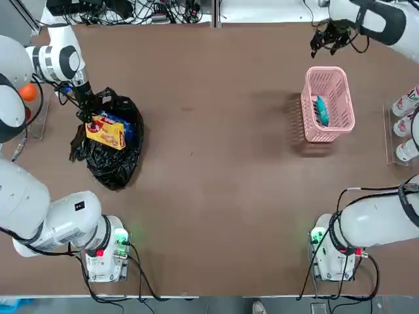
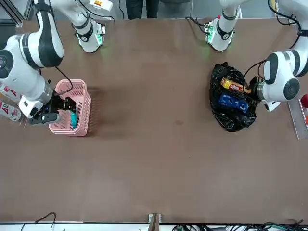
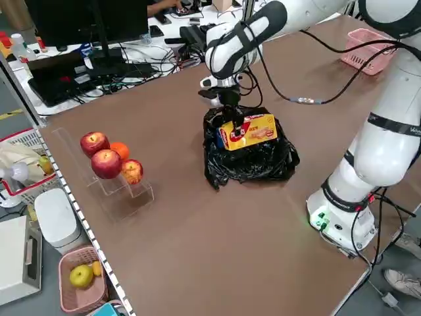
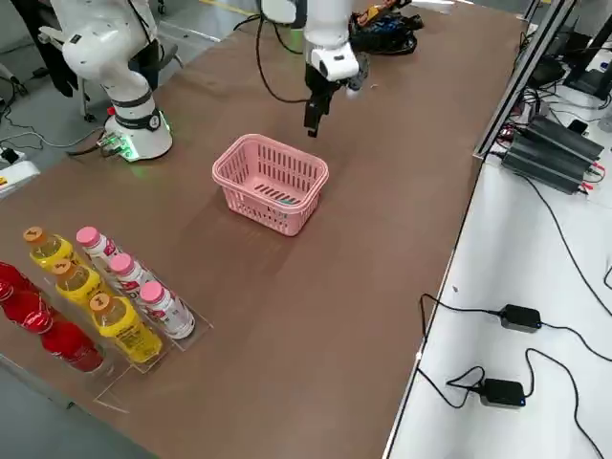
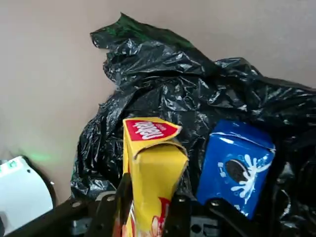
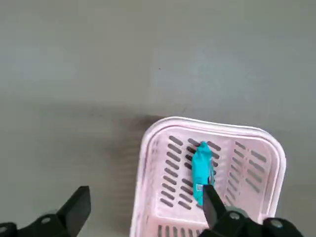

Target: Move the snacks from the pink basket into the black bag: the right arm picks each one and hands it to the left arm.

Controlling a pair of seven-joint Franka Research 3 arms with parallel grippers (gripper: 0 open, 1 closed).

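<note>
Brown tabletop spreads beneath me, seen from overhead. At nine o'clock, my left gripper pinches the yellow packet between narrow jaws, holding it over the black bag. A blue packet lies in the bag just beside it. At two o'clock sits the pink basket, with the slim teal packet inside. My right gripper hangs above the table at the basket's far end, jaws spread wide, holding nothing.
</note>
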